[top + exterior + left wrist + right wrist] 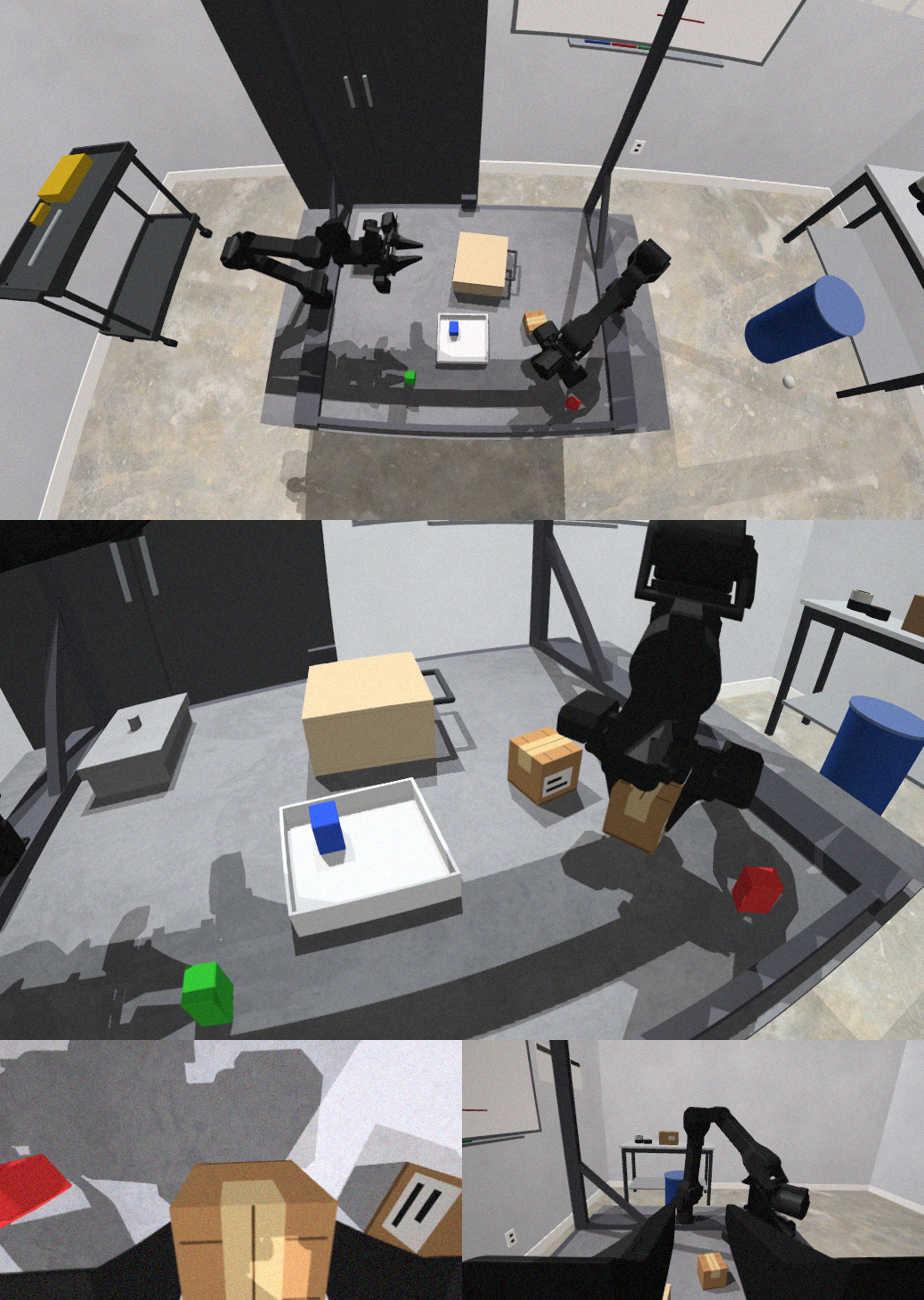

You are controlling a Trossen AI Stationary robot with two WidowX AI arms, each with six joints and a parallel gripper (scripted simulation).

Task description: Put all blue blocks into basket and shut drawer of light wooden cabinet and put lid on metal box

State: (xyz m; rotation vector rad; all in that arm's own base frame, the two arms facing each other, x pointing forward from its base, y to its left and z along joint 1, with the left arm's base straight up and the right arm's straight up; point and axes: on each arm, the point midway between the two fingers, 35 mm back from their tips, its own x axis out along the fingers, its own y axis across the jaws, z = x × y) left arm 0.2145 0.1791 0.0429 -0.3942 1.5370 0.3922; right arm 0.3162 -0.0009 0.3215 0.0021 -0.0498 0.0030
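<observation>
The left end effector [556, 354] [643, 810] [245, 1214] is clamped on a taped carton [639, 814] [252, 1227] toward the near corner on its arm's side of the surface [413, 316] [490, 856] [379, 1093] [685, 1238]. A second carton [535, 321] [542, 766] [424, 1214] [713, 1271] stands near it, and a red block [572, 402] [757, 889] [31, 1182] lies closer to that corner. One blue block [454, 328] [327, 827] is inside the white basket [462, 361] [375, 914]; a green block [409, 377] [206, 995] sits outside, toward the near edge. The right end effector [421, 252] [700, 1211] has its fingers partly apart with nothing between them, by the metal box [366, 218] [129, 778] at the far corner, whose lid [141, 727] is on. The wooden cabinet [481, 258] [368, 707] stands between basket and far edge, its handle [514, 264] [445, 691] facing the left arm's edge; I cannot tell whether the drawer is fully shut.
</observation>
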